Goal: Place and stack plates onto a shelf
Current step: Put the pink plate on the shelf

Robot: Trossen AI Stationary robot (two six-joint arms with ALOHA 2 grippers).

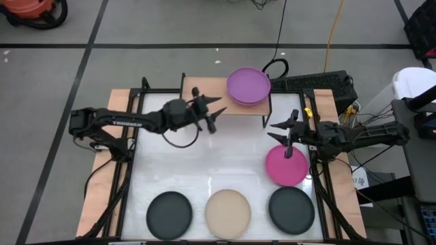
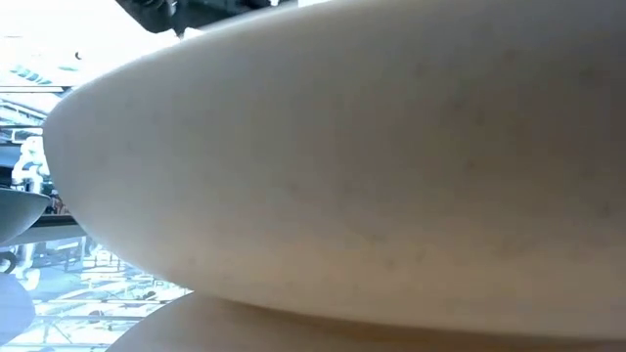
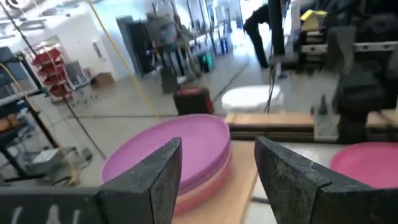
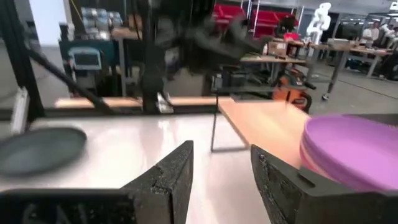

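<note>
The shelf has its left half bare, while a stack of purple plates fills its right half. The left gripper hangs open at the shelf's front left edge, and the right gripper hangs open over the far edge of the magenta plate. The middle of the white table lies bare between the arms; along its near edge, two black plates and a beige plate take up the room.
</note>
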